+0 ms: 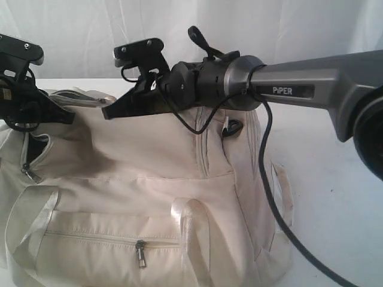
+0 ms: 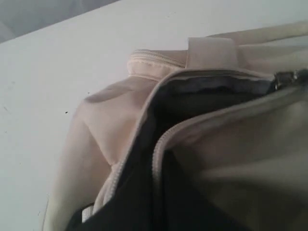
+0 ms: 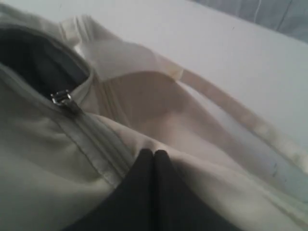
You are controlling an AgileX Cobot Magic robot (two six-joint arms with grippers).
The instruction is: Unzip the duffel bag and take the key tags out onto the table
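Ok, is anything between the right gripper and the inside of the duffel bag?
Yes: the cream top panel of the duffel bag itself. The right gripper sits shut on fabric beside the zipped stretch. The zipper pull is off to one side, with dark lining showing beyond it. No key tags show in the opening.

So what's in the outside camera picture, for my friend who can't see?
A big cream duffel bag sits on a white table, its zip partly open on the picture's left. The right fingers reach across its top; the left fingers are by the opening.
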